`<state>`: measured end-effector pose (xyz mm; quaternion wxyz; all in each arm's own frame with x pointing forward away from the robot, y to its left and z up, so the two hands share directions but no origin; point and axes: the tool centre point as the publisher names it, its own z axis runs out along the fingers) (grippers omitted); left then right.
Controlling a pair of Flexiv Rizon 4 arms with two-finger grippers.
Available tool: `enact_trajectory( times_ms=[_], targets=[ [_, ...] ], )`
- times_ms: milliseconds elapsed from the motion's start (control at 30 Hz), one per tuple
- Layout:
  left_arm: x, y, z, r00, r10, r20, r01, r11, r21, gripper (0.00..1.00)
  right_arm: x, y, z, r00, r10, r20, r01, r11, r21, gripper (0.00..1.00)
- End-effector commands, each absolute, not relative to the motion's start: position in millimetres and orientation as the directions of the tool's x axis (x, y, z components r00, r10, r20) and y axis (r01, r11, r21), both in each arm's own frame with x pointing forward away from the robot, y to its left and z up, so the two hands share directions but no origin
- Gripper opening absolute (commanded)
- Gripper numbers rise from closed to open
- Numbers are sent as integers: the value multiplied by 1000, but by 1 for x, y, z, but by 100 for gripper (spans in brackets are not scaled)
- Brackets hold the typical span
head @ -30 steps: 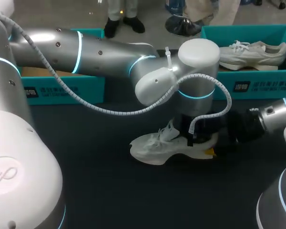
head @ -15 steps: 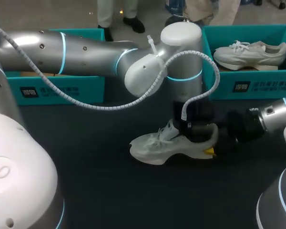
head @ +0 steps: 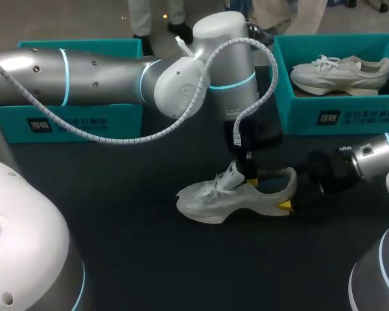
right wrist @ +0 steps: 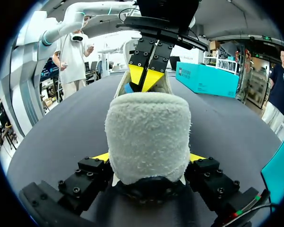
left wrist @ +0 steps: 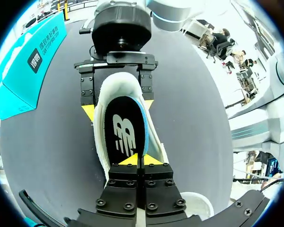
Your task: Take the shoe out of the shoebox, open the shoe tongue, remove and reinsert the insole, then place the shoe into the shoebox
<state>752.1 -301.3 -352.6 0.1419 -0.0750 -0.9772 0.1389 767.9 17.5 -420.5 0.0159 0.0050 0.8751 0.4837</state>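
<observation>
A teal left box (head: 84,120) stands along the far edge of the table (head: 149,259), toward its left corner. The left arm (head: 97,68) comes in over that box and reaches past the middle, its wrist pointing down at a slant.

The white shoe (head: 214,201) stands on its sole near the table's middle, a little toward the right edge, toe to the left edge and heel to the right. The left gripper (head: 249,173) hangs over the shoe's opening, just behind the laces. In the left wrist view its yellow tips are pressed together on the near edge of the insole (left wrist: 123,130), pinching it. The insole is black on top with a white logo and blue along one side, and it sits tilted inside the shoe. The right wrist view shows the same closed tips above the collar with a bit of blue at them.

The right gripper (head: 290,206) is at the shoe's heel, low on the table, with the right arm (head: 369,159) coming in from the right edge. In the right wrist view its fingers (right wrist: 102,157) stand wide apart, one on each side of the fuzzy heel, clamping it.

A teal right box (head: 350,116) stands at the far right corner with a spare shoe (head: 340,71) lying inside it.
</observation>
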Motion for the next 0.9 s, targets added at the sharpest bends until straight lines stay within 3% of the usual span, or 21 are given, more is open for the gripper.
enact_trajectory(
  times_ms=[33, 900],
  targets=[
    [753, -293, -347, -938, 204, 281, 102, 935, -340, 0, 768, 19, -423, -999, 25, -23, -6, 536, 844, 0],
    [743, -328, -313, -912, 271, 309, 95, 871, -482, 0, 768, 19, -423, -999, 25, -23, -6, 536, 844, 0]
  ],
)
